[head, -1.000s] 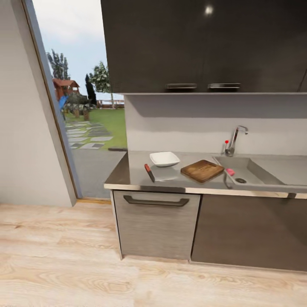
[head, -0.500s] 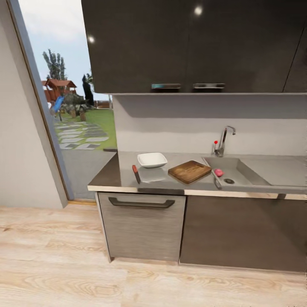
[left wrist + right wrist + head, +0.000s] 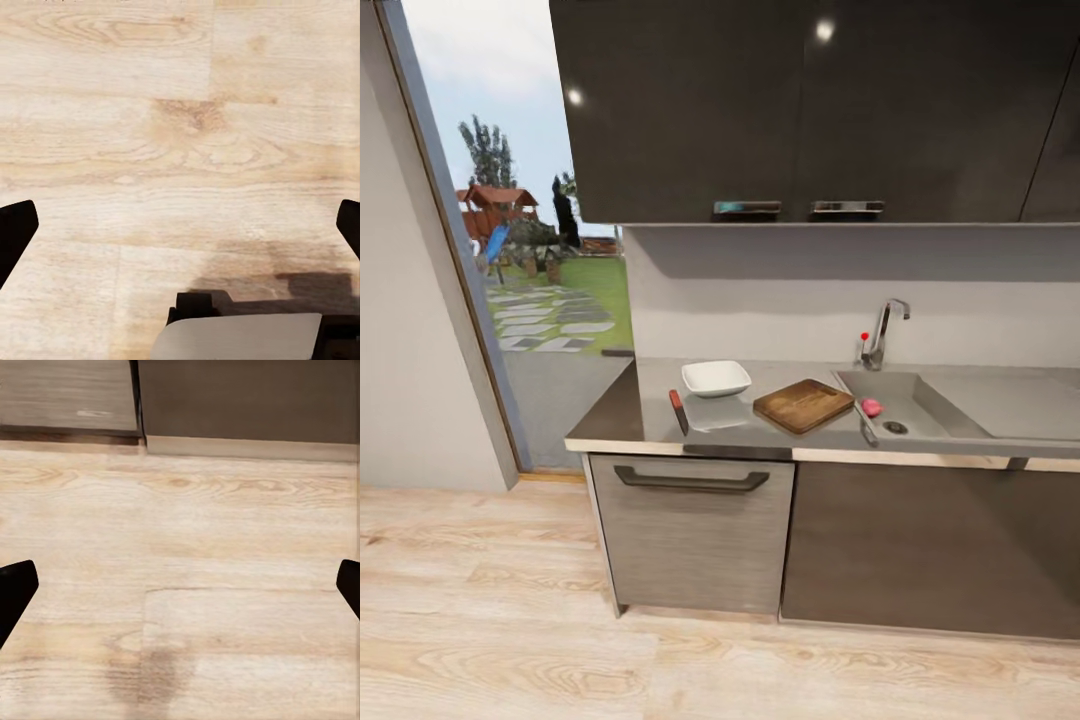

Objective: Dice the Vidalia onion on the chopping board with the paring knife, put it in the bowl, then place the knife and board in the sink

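Vidalia onion (image 3: 872, 407) sits pink in the sink (image 3: 920, 405) awaiting pickup, with chopping board (image 3: 804, 404), bowl (image 3: 716, 377) and paring knife (image 3: 678, 410) ready on the worktop (image 3: 630, 425), while left gripper (image 3: 180, 225) and right gripper (image 3: 180, 585) hang wide open, empty, over the floor (image 3: 510, 610).

Head view: you look from standing height, level and slightly down, straight at the countertop (image 3: 650, 425) and the sink (image 3: 960, 410), from a few steps back on the wood floor (image 3: 490, 620).
Left wrist view: you look steeply down at bare floor planks (image 3: 180, 150), fairly near, fingertips (image 3: 13, 232) at both side edges.
Right wrist view: you look down at the floor (image 3: 225, 585), tilted toward the cabinet bases (image 3: 247, 397).
Shared: the plank floor in all three; the lower cabinet fronts in head and right wrist views.
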### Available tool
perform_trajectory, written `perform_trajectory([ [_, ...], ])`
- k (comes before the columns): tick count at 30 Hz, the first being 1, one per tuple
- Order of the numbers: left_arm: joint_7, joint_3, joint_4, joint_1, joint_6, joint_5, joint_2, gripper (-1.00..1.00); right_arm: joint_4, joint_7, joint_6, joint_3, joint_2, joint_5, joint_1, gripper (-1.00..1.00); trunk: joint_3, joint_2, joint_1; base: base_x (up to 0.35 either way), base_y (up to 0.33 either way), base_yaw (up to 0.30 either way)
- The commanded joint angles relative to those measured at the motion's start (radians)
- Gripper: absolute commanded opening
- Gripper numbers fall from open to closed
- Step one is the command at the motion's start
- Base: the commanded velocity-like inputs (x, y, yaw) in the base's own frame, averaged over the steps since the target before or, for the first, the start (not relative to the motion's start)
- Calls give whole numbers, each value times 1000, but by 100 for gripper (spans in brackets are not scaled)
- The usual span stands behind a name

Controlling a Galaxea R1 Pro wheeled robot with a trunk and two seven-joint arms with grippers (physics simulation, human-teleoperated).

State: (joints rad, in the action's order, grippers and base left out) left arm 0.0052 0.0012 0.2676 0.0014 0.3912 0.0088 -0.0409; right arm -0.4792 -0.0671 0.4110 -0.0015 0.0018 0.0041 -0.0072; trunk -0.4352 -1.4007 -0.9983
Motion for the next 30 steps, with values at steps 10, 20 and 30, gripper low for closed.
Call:
perform_trajectory([
  [10, 1, 2, 2, 0, 1, 2, 1, 100, 1, -3, 3, 0, 0, 1, 0, 100, 31, 70, 38, 0, 0, 0],
  [20, 1, 2, 1, 0, 0, 2, 0, 100, 0, -2, 3, 0, 0, 1, 0, 100, 62, 140, 77, 0, 0, 0],
  [30, 1, 2, 1, 0, 1, 2, 0, 100, 0, -2, 3, 0, 0, 2, 0, 100, 93, 210, 115, 0, 0, 0],
])
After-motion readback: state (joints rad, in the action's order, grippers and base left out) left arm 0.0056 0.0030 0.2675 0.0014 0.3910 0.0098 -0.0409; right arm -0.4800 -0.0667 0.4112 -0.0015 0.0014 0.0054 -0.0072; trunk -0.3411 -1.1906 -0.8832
